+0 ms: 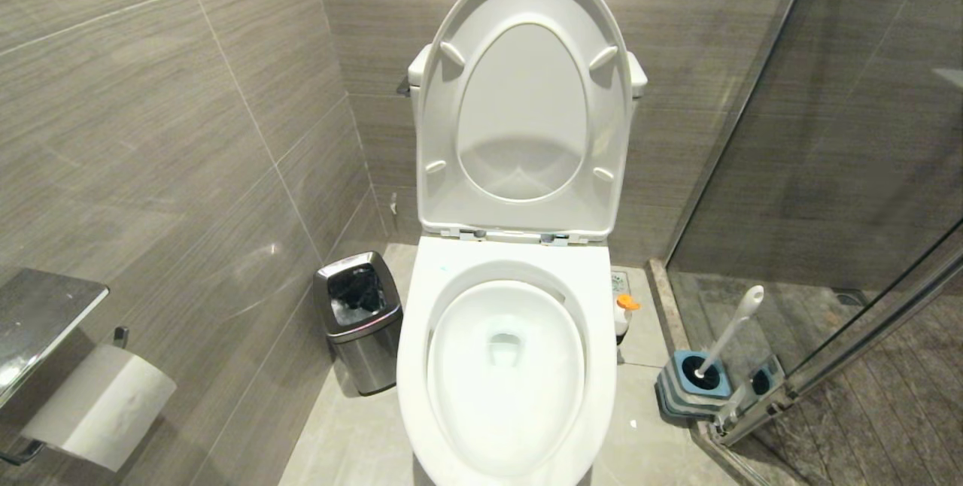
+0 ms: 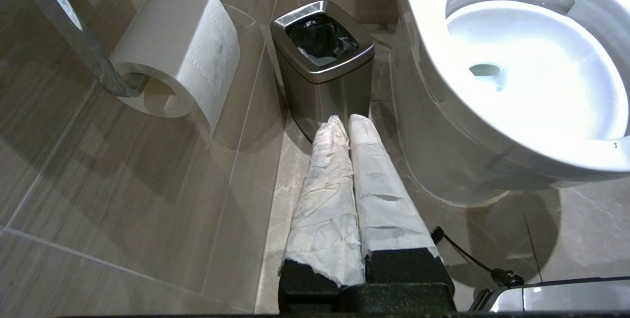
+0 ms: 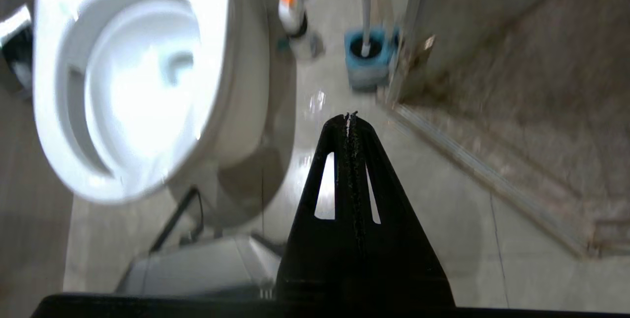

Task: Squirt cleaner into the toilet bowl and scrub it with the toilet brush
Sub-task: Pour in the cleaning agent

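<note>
White ceramic is showing almost clean in the toilet bowl [image 1: 505, 366], with only a faint turquoise tint at the drain, so any cleaner looks barely applied and scrubbing undone. Left of the bowl, beside the steel bin [image 2: 322, 57], the left gripper [image 2: 343, 122] is hanging with its paper-wrapped fingers pressed together, holding nothing. Right of the bowl, the right gripper [image 3: 350, 117] is pointing, tips together and empty, toward the toilet brush [image 1: 728, 335], which is sitting in its blue holder [image 1: 696, 388].

- toilet brush [image 1: 728, 341] head hidden inside holder [image 1: 696, 388]
- toilet bowl [image 1: 421, 335] front cut off by head view's edge
- right wrist view blurred; orange-capped bottle [image 3: 291, 10] label unreadable
</note>
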Robot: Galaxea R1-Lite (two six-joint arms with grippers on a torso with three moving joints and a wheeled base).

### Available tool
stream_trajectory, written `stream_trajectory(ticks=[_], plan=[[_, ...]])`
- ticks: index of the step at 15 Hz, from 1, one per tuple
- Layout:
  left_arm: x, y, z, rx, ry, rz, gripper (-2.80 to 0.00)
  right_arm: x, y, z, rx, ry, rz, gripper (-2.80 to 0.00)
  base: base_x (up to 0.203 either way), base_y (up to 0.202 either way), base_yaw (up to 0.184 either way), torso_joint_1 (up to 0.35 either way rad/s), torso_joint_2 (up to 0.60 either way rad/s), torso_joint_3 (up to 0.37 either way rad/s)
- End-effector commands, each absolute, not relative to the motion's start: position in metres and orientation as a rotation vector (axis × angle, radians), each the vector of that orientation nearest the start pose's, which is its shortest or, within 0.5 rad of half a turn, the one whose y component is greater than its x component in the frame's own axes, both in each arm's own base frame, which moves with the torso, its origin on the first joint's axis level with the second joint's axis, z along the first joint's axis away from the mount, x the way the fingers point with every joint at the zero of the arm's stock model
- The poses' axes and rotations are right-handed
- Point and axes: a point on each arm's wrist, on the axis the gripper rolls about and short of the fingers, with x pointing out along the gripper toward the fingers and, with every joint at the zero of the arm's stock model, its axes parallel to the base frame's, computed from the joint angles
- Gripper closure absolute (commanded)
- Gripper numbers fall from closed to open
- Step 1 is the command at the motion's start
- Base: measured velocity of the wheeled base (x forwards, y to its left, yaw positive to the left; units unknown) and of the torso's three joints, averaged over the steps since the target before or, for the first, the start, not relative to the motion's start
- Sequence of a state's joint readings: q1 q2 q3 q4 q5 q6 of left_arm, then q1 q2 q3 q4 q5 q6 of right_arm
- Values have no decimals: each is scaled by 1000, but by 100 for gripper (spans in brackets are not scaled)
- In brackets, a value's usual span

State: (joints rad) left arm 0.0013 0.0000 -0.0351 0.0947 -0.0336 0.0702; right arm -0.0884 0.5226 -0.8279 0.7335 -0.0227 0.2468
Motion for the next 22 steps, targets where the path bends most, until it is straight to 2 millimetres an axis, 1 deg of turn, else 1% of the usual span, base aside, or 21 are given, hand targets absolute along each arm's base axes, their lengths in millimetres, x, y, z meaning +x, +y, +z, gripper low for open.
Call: stream_trajectory(ticks=[1,2,3,5,8,10,12,14,15,16,19,22], plan=[[-26,-1,76,69,60,-34,0,-24,4,189,282,481,-90,0,0,0,0,0,0,0],[-25,-1,76,69,64,-33,0,-18,6,181,306,477,-37,0,0,0,0,0,0,0],[-25,-1,76,69,71,-32,0,-12,6,179,327,479,-8,0,0,0,0,0,0,0],[-26,-1,76,71,62,-31,0,6,4,176,350,573,-36,0,0,0,0,0,0,0],[-25,-1,75,69,63,-31,0,44,-5,165,347,809,-64,0,0,0,0,0,0,0],[-25,-1,75,69,63,-31,0,66,-10,154,300,936,-57,0,0,0,0,0,0,0],[-26,-1,76,69,62,-31,0,91,-17,143,265,996,-79,0,0,0,0,0,0,0],[-26,-1,76,69,62,-31,0,112,-23,132,229,1000,-109,0,0,0,0,0,0,0],[-26,-1,76,69,62,-31,0,117,-24,128,217,990,-117,0,0,0,0,0,0,0],[-26,-1,76,69,62,-31,0,115,-24,128,214,986,-118,0,0,0,0,0,0,0],[-26,-1,76,69,62,-31,0,96,-19,133,210,904,-100,0,0,0,0,0,0,0],[-26,-1,76,69,62,-31,0,72,-13,124,198,818,-82,0,0,0,0,0,0,0]])
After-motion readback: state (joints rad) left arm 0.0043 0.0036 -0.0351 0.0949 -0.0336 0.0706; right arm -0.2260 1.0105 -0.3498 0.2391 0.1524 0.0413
